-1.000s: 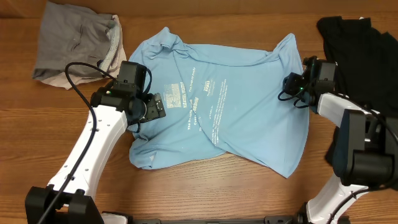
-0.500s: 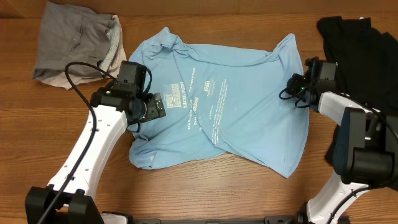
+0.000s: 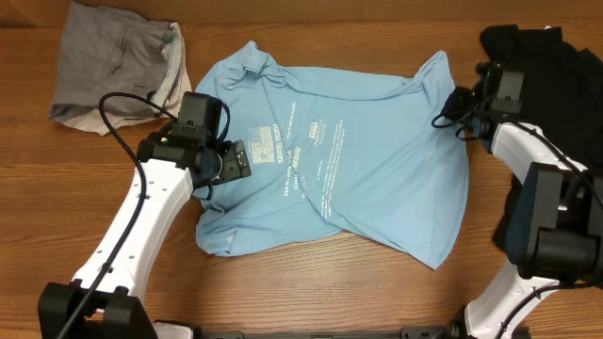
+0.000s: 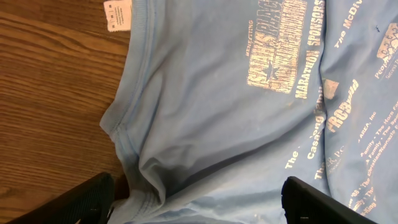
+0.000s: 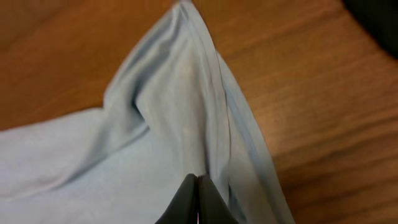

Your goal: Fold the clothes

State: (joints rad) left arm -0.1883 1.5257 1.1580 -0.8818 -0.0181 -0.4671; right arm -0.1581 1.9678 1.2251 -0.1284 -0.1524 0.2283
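Note:
The light blue T-shirt (image 3: 349, 160) lies spread flat on the wooden table, its pale lettering facing up. It also fills the left wrist view (image 4: 217, 93). My left gripper (image 3: 236, 162) is open over the shirt's left part, its fingers wide apart on either side of a rumpled hem (image 4: 199, 199). My right gripper (image 3: 452, 100) is shut at the shirt's upper right edge. In the right wrist view its closed tips (image 5: 198, 180) sit over a raised fold of the shirt (image 5: 180, 106). No cloth shows between them.
A grey and beige garment pile (image 3: 113, 66) lies at the back left. A black garment (image 3: 546, 56) lies at the back right, just behind my right arm, and shows in the right wrist view's corner (image 5: 379, 12). A white label (image 4: 117, 14) is on the shirt's edge.
My right gripper has moved up and to the right along the shirt's right edge. The shirt and the left arm have not moved.

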